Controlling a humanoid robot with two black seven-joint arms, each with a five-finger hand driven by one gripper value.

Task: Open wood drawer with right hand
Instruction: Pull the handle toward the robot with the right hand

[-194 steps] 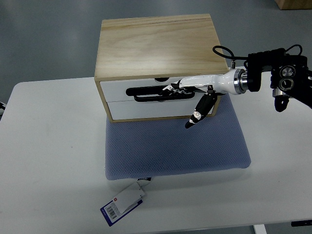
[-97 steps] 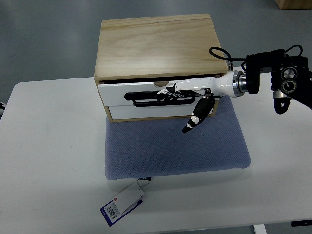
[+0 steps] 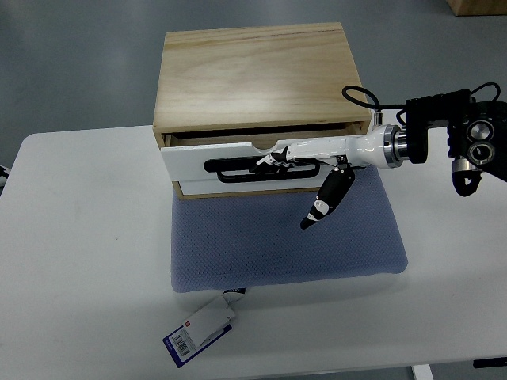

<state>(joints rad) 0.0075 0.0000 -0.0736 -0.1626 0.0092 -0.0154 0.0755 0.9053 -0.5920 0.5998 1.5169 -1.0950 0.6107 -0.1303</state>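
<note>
The right hand has its fingers hooked through the black handle, so the top drawer can slide toward it, already slightly open.

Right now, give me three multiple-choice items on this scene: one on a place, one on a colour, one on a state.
1. Where does the wooden box stand?
A. on the rear edge of the blue mat
B. on the floor
C. on the paper tag

2. What colour are the drawer fronts?
A. red
B. white
C. green

3. How is the top drawer?
A. fully shut
B. taken out and lying on the mat
C. pulled partly out, with the right hand on its black handle

Answers:
1. A, the box's front bottom edge sits on the mat atop the white table.
2. B, both fronts are white, the top one with a black handle.
3. C, a dark gap shows behind the front, and the fingers hook the handle.
</note>
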